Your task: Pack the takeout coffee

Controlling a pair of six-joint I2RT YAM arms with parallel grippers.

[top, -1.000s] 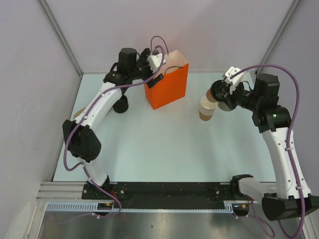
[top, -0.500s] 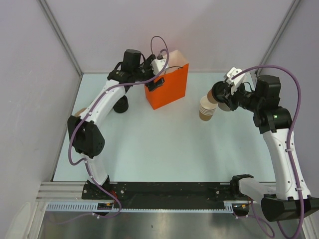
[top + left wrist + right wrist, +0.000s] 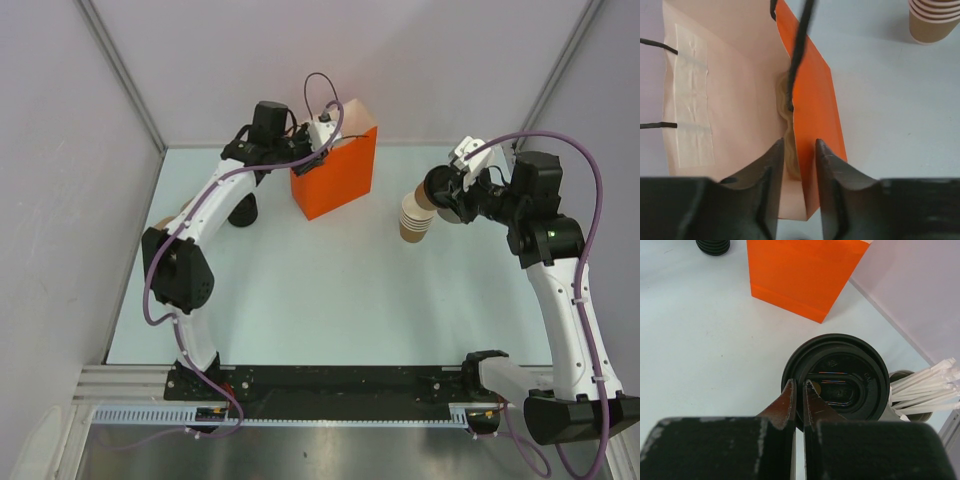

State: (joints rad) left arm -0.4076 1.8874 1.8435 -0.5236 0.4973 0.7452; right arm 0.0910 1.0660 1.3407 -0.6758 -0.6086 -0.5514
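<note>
- Left arm: over the last second it dips slightly by the rim of the orange bag (image 3: 338, 178) at the tabletop's (image 3: 330, 300) far edge, near the middle.
- Left gripper (image 3: 799, 146): wide apart a second ago, now drawn in to a narrow gap. In the wrist view the bag's near wall and its crumpled rim sit between the jaws, and the black handle cord (image 3: 799, 55) runs up just ahead of them. I cannot tell whether the wall is pinched yet or only straddled.
- Bag: upright, mouth open, pale inside showing. Its position looks unchanged across the second.
- Right arm: no visible change.
- Right gripper (image 3: 799, 386): clamped tight on the rim of the black lid (image 3: 850, 371).
- Takeout coffee: the lid sits on the tan cup (image 3: 421, 196), which is held off the surface and tipped on its side. It hangs just above the stack of cups (image 3: 412, 226) in the far-right part of the tabletop, well apart from the bag.
- The holder of white sticks (image 3: 925, 385) shows behind the lid.
- Reading: the closing move looks like a bid to steady or spread the bag's mouth.
- Once that hold is firm, the cup can likely be carried across to the bag and lowered in. Packing itself is not yet begun.
- Risk: thin paper may buckle or slip from a partial pinch.
</note>
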